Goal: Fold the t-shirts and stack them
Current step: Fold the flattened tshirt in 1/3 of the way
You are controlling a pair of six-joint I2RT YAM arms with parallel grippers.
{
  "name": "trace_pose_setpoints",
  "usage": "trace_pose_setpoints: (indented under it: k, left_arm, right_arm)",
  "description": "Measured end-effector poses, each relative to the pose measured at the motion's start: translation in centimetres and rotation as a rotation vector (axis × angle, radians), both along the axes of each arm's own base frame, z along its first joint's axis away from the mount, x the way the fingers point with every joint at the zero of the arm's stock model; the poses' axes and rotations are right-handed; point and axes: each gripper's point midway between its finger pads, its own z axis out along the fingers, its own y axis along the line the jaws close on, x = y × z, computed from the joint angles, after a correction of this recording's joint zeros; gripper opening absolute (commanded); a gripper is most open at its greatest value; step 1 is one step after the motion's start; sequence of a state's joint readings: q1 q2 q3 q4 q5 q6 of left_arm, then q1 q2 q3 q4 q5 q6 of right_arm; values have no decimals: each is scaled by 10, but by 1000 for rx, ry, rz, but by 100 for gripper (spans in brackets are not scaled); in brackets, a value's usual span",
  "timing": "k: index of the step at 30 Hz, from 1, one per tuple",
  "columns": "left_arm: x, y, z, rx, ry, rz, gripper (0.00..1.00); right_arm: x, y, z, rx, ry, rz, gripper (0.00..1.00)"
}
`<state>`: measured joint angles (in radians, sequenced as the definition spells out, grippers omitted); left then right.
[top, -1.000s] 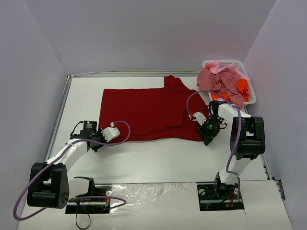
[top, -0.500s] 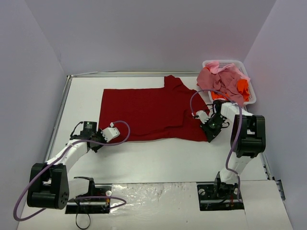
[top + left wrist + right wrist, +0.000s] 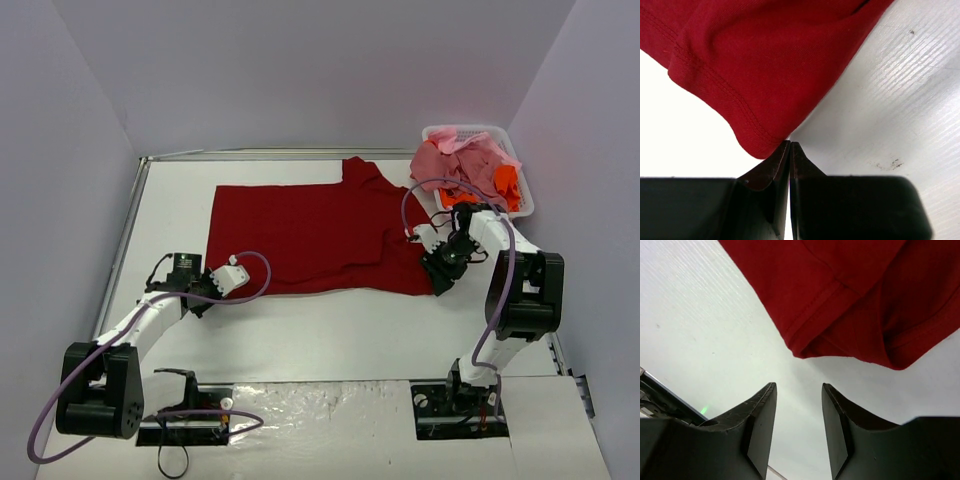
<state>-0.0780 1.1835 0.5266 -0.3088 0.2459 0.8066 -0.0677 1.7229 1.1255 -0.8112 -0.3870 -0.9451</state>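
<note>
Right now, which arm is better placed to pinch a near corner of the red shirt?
Probably right: the right gripper is open with the dark red t-shirt corner just ahead. The left gripper is shut at its corner and would need reopening.

A large dark red t-shirt [image 3: 300,235] lies spread flat across the middle of the top view, its long side running left to right. One sleeve pokes toward the upper edge, and its lower right corner is bunched into folds. At upper right, pink t-shirts [image 3: 455,170] and a bright orange t-shirt [image 3: 508,183] sit crumpled in one heap.
</note>
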Motion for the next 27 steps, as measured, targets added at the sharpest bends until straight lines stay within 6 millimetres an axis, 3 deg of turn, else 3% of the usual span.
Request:
trace_pose_setpoints:
  k: [7,17,23,27]
  left_arm:
    - [0,0,0,-2,0,4,2]
    - [0,1,0,0,-1,8,2]
    - [1,1,0,-1,-3,10,2]
    - [1,1,0,1,-3,10,2]
  right_arm:
    - [-1,10,6,62,9,30,38]
    - [-4,23,-19,133,106,53,37]
    - [-2,24,-25,139,113,63,0]
    - [-2,25,-27,139,118,59,0]
